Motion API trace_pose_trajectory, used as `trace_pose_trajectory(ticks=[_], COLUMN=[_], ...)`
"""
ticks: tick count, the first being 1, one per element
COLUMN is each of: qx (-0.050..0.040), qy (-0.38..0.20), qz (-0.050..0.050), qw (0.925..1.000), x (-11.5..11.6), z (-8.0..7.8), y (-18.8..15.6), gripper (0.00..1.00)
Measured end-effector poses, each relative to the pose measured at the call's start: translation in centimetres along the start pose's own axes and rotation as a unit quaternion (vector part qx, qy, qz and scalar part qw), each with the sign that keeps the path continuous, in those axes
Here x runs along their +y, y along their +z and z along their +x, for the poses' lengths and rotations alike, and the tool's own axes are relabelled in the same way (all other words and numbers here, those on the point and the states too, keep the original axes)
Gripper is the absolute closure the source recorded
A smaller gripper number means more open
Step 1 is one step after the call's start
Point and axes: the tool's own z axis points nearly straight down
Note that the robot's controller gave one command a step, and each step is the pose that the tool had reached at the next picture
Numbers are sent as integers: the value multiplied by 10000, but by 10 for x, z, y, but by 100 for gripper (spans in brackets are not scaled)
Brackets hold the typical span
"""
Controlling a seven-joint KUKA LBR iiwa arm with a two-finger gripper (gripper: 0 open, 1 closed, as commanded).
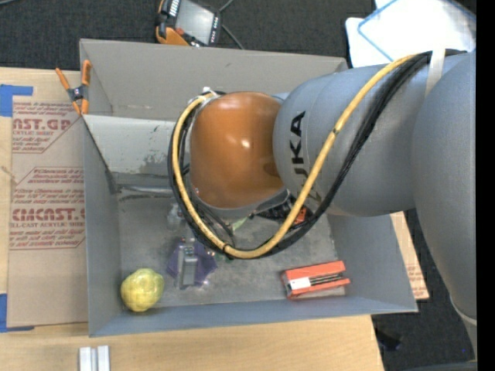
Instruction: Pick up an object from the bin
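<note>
My gripper (186, 267) is hidden beneath the orange dome and cables. A small purple thing (204, 263) with a grey piece on it is in the bin, left of the middle and near the front; whether it is gripped I cannot tell. A yellow-green ball (141, 290) rests in the front left corner, a short way left of the purple thing. A flat red and black rectangular thing (315, 279) lies on the floor at the front right, well apart from the purple thing.
The arm, with its orange dome and yellow and black cables, covers the middle and back of the bin. The bin's sloped left wall rises close to the ball.
</note>
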Motion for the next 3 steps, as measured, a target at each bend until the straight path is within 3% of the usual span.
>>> trace_pose_trajectory(ticks=[1,2,3], qx=[-36,-90,-93], qy=[12,-718,-856], qz=[-8,-24,-13], qw=[10000,9974,9963], x=[-1,43,-90], z=[-2,1,-52], y=[-4,134,45], gripper=[0,0,0])
